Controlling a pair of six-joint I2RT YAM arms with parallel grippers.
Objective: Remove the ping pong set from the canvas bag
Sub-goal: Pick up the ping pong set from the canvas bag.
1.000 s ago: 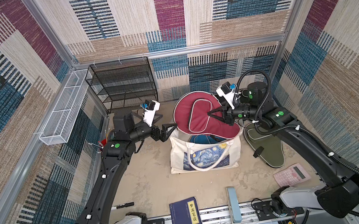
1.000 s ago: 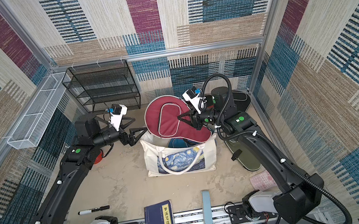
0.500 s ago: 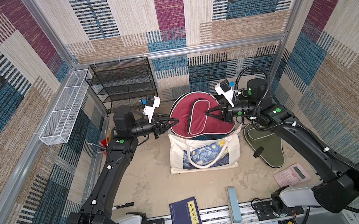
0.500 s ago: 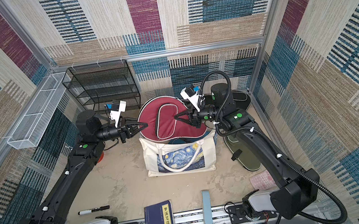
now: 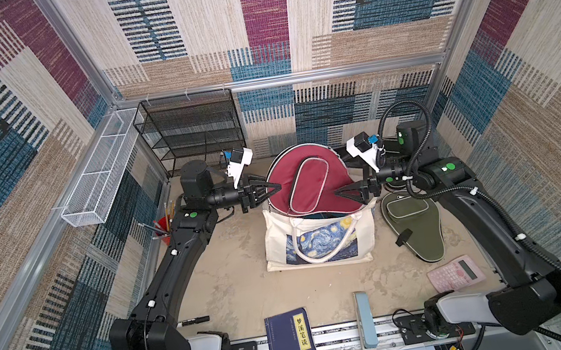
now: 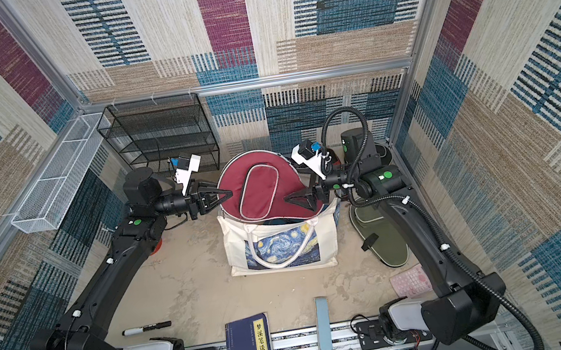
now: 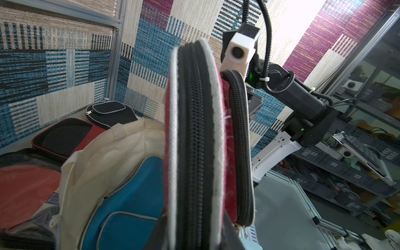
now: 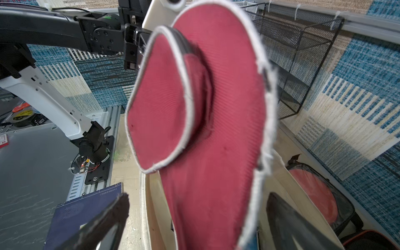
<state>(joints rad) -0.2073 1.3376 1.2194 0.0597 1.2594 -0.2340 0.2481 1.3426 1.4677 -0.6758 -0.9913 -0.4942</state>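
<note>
At the left gripper (image 5: pixel 275 190): pinched shut on the zipped rim of the maroon paddle case (image 5: pixel 309 183), at the edge of its round end. At the right gripper (image 8: pixel 197 197): spread wide, fingers (image 8: pixel 104 223) either side of the same case's narrow end, gripping nothing. So carried by one pinch alone, tilted on edge above the mouth of the Starry Night canvas bag (image 5: pixel 277 242), lower end dipping inside the rim as seen from the right wrist. Deeper in the bag, a blue paddle case (image 7: pixel 129 194). Already out on the table (image 5: pixel 231 263): an olive green case (image 5: pixel 414 224) beside the bag on the right arm's side, a black case (image 7: pixel 108 111) and a black-and-red case (image 7: pixel 65 134) toward the back wall.

Likely trouble: pivoting about that single rim pinch and swinging down, or slipping off the smooth piping and dropping back in. Could also snag the cream rim on the lift and drag or tip the soft tote. Worth watching the spread fingers too: liable to catch the piping while backing off, tugging the case out of the left's hold.
</note>
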